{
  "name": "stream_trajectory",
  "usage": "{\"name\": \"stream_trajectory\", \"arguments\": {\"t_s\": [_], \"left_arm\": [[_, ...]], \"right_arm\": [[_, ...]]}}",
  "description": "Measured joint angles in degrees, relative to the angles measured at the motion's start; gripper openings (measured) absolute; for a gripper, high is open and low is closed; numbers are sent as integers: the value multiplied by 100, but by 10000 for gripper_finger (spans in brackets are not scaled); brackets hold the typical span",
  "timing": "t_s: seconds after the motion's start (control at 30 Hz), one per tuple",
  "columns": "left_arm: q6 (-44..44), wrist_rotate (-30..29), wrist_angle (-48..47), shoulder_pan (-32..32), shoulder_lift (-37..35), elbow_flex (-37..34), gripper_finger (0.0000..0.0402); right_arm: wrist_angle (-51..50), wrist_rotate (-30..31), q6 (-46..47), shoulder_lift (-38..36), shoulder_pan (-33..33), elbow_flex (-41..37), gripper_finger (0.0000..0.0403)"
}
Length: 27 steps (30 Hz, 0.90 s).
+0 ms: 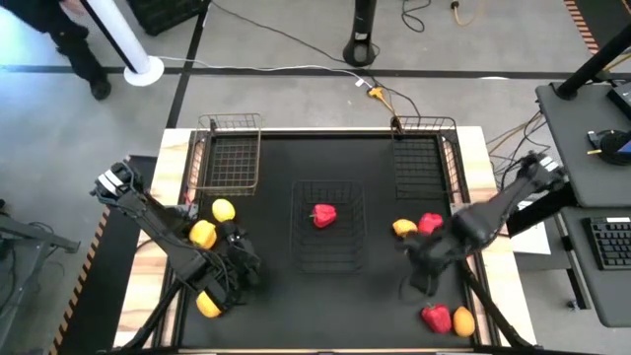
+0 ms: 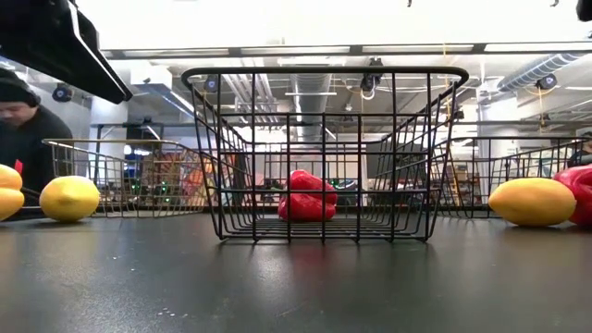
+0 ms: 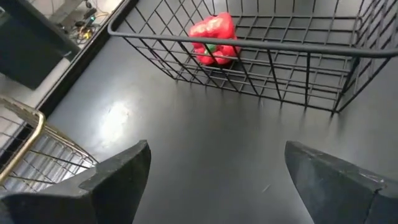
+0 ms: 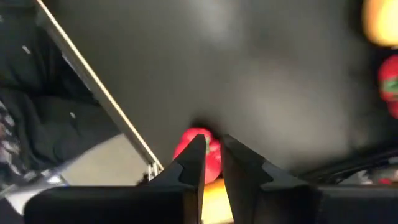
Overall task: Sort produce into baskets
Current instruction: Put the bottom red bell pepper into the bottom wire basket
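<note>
One pepper [image 1: 323, 215] lies in the middle basket [image 1: 328, 258], between two others.

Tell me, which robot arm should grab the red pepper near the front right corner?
Probably the right gripper: it hangs nearest the red pepper, though its fingers are nearly closed. The left gripper sits open across the table.

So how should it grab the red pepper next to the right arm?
Probably from straight above, fingers across the red pepper's rounded body. A yellow fruit sits close on one side, so the fingers should close along the other direction.
</note>
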Motion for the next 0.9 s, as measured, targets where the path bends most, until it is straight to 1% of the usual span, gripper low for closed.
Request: {"name": "stream_trajectory", "arguments": {"t_s": [0.07, 0.2, 0.3, 0.4, 0.53, 0.73, 0.9], "left_arm": [[155, 0, 3, 2, -23, 0, 350], [150, -2, 8, 29, -16, 0, 350], [134, 1, 92, 22, 50, 0, 350], [133, -15, 162, -14, 115, 0, 350], [153, -300, 381, -13, 291, 0, 350], [249, -360, 484, -13, 560, 2, 350], [242, -316, 571, -13, 706, 9, 350]], "right_arm": [[-2, -5, 99, 361, 176, 232, 44], [-5, 15, 146, 1081, 439, 536, 39], [-35, -541, 361, 1551, 515, 666, 44], [-14, -1161, 446, 1964, 759, 832, 68], [-27, -1689, 760, 2404, 1127, 1061, 121], [-17, -1869, 1411, 2680, 1444, 1124, 223], [-72, -1880, 1681, 2691, 1442, 1094, 315]]}}
